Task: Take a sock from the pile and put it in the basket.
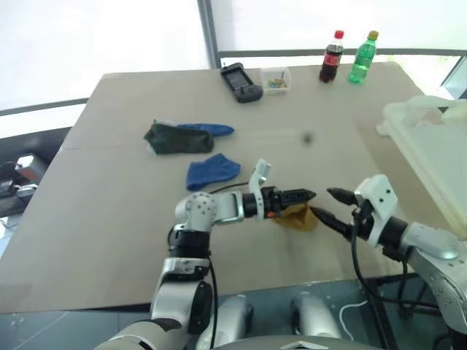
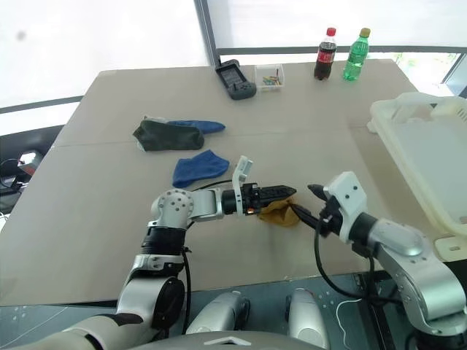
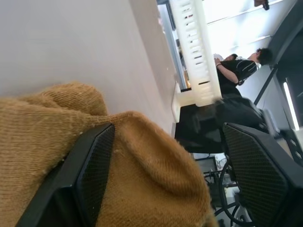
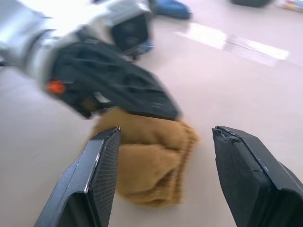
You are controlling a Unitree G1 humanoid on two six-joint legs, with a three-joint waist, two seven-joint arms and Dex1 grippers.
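A mustard yellow sock (image 1: 298,218) lies crumpled on the table near the front edge, apart from the pile. My left gripper (image 1: 300,195) points to the right just over it. In the left wrist view its fingers (image 3: 90,175) stand wide apart, with the sock (image 3: 142,156) bulging up against one of them. My right gripper (image 1: 330,206) is open just right of the sock, fingertips toward it, not touching. The pile (image 1: 179,137) of dark green and blue socks sits further back on the left, with one blue sock (image 1: 211,171) beside it. The whitish basket (image 1: 430,142) stands at the table's right edge.
At the far edge of the table stand a cola bottle (image 1: 332,57), a green bottle (image 1: 363,58), a small clear box (image 1: 276,79) and a black device (image 1: 241,82). A person (image 3: 236,66) sits beyond the basket in the left wrist view.
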